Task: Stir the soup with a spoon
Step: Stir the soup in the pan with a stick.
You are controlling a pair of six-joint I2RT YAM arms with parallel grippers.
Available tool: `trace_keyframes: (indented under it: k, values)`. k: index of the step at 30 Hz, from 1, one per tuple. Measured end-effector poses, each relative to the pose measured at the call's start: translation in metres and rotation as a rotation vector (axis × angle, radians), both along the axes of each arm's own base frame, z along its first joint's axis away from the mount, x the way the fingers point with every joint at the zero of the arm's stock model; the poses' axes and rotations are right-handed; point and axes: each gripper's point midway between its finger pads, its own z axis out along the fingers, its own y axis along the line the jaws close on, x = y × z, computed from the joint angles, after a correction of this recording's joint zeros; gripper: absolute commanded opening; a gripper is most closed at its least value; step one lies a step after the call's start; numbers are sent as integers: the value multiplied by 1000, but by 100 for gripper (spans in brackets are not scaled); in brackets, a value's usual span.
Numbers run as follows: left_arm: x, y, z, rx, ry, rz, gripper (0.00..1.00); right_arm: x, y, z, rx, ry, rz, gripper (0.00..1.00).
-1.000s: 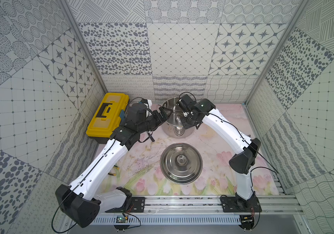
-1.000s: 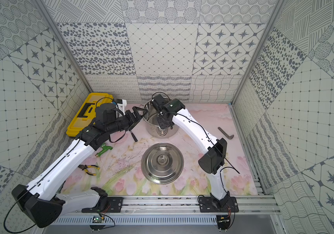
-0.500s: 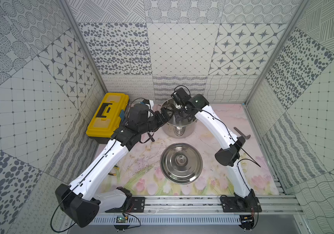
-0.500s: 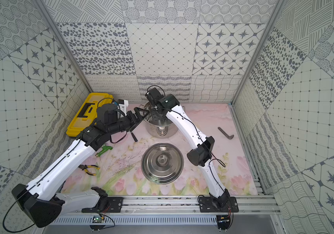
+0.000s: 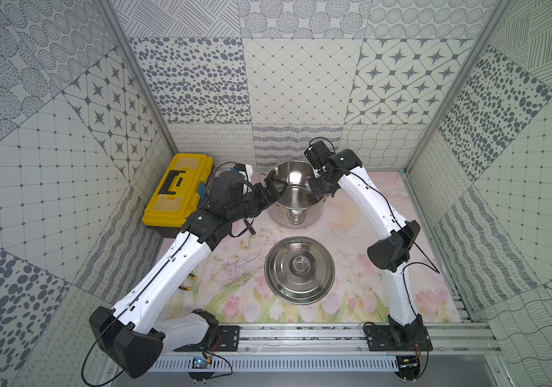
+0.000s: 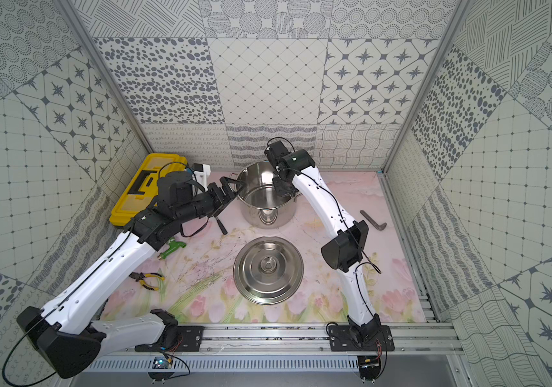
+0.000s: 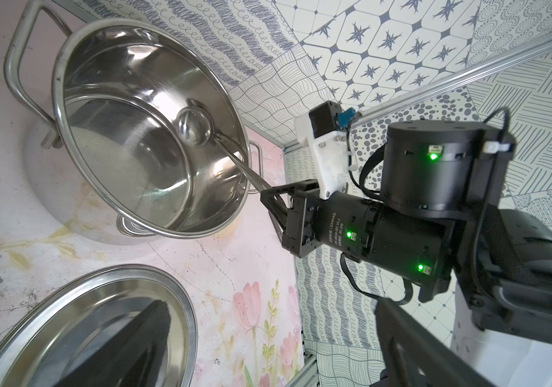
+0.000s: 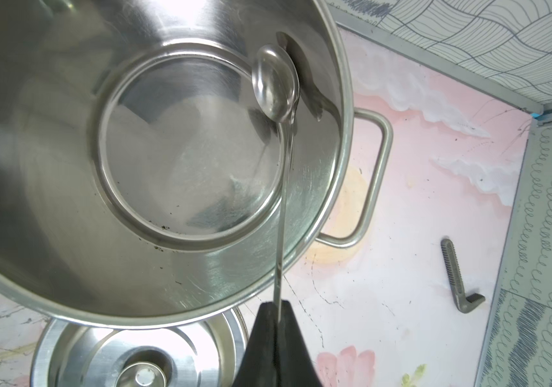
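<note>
Bright, even lighting; soft glare streaks inside the steel pot point(image 8: 50, 187), faint shadows beside it. Wrist views bow at edges, close foreground blurred.

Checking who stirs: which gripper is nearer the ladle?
The right gripper: shut on the ladle handle at the pot rim. The left gripper is open, outside the pot's opposite wall.

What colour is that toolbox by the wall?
Yellow toolbox, black handle; clearest in a top view.
</note>
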Motion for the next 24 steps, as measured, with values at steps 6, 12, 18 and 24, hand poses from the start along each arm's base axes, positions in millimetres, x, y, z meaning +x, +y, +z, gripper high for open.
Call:
trace_keyframes:
  k: [6, 12, 18, 24]
  values:
    - [0, 0, 0, 0, 0, 0, 100, -29, -9, 0, 10, 39, 30, 0]
    - [1, -1, -2, 2, 4, -1, 100, -54, 9, -4, 58, 67, 86, 0]
    - [2, -1, -3, 4, 7, -1, 100, -62, 40, -7, 119, 74, 120, 0]
    - [3, -2, -3, 6, 6, -2, 99, -41, 71, 1, 175, 23, 128, 0]
